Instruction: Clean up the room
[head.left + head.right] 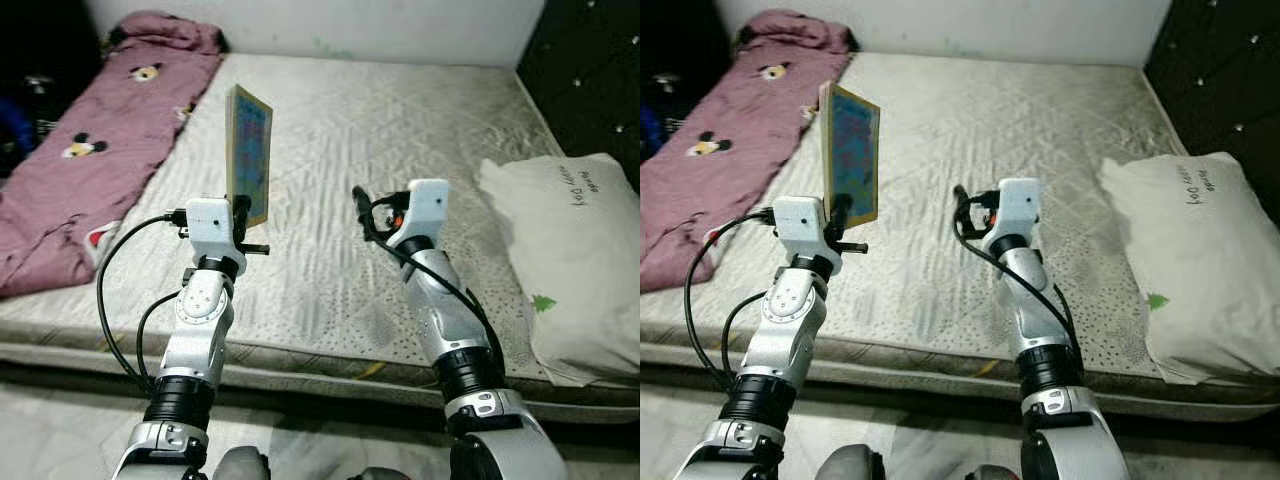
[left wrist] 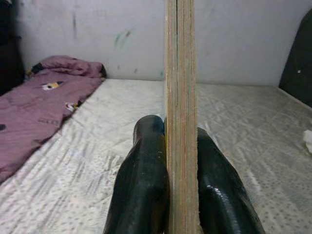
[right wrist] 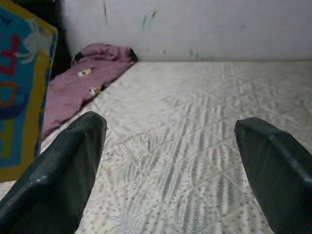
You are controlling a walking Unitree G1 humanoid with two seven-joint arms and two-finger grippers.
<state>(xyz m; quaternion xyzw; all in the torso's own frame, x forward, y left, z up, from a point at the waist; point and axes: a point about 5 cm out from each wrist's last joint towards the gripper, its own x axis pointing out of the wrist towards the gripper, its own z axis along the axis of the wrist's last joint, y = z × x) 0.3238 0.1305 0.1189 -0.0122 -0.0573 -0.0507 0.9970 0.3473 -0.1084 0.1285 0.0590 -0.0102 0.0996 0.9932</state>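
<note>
Left eye view: the left end effector point(image 1: 243, 215) is raised above the bed point(image 1: 400, 120) at about 9 o'clock from picture centre, its fingers pinched on the lower edge of a flat wooden board point(image 1: 249, 152) that stands upright, its colourful printed face turned toward 3 o'clock. The right end effector point(image 1: 366, 215), just right of centre, is held over the mattress, carrying nothing. A maroon blanket point(image 1: 90, 150) with cartoon prints lies along the bed's edge from 9 to 11 o'clock. A white pillow point(image 1: 575, 250) rests at 3 o'clock, beside a dark tufted panel point(image 1: 590, 70) at 1 o'clock.

Right eye view: the same layout, with the board's blue and yellow face easier to see.

Left wrist view: two black fingers point(image 2: 141, 180) press on either side of the board's layered edge, which rises straight up between them, touching both.

Right wrist view: the two fingers point(image 3: 63, 175) stand wide apart with only mattress between them; the board's coloured face shows near one finger, apart from it.
</note>
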